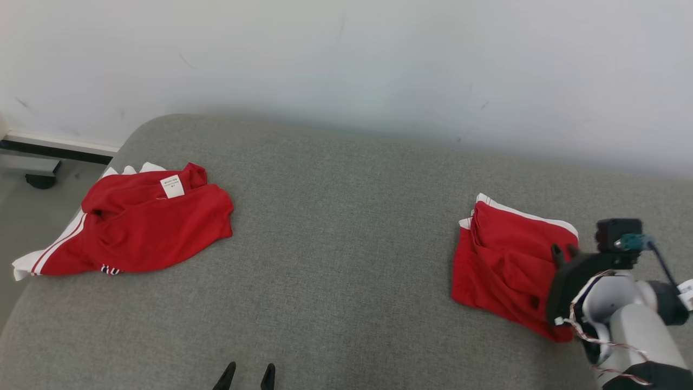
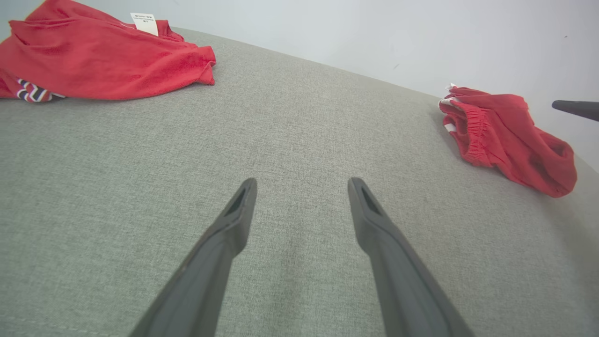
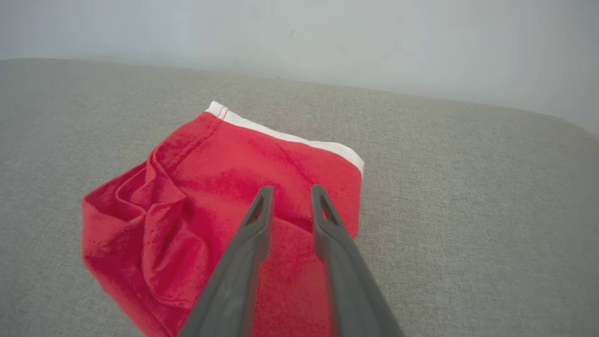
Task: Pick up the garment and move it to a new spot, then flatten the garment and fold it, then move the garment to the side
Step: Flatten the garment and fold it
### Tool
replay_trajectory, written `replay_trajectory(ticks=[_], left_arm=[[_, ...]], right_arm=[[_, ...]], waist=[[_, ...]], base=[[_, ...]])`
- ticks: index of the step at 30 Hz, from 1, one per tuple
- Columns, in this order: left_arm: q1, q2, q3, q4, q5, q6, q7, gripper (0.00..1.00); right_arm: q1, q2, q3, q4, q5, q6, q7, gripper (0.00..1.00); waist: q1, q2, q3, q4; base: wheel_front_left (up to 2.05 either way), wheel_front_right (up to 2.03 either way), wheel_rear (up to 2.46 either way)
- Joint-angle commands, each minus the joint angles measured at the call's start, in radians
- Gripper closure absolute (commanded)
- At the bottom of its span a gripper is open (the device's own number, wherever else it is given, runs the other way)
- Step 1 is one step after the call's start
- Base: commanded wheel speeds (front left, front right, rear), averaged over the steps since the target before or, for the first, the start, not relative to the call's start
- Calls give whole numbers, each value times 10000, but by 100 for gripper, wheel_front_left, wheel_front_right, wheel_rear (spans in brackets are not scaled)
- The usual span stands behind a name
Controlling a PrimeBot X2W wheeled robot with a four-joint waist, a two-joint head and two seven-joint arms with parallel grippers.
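A folded red garment with white trim (image 1: 503, 254) (image 2: 505, 135) (image 3: 224, 187) lies on the right side of the grey cushioned surface (image 1: 346, 244). My right gripper (image 1: 564, 252) (image 3: 291, 192) hovers over its near right part, jaws open with nothing between them. One of its dark fingers (image 2: 575, 108) pokes in at the right edge of the left wrist view. My left gripper (image 1: 245, 374) (image 2: 302, 187) is open over bare grey fabric at the front middle, far from both pieces of cloth.
A second red garment (image 1: 146, 227) (image 2: 93, 61), crumpled, with a white label and white stripes, lies at the far left near the cushion's edge. A pale wall runs behind. Floor and a dark caster (image 1: 40, 181) show beyond the left edge.
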Motion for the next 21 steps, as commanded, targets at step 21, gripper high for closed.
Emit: replay_trajectory(ticks=[21], left_arm=[[80,87,-49,223,-212,-62,-73,0]], right_arm=[[-560,1280,3323,3786,-373,-18,-1832,100]], waist=[[1,0,-200,696]], base=[[0,0,0]])
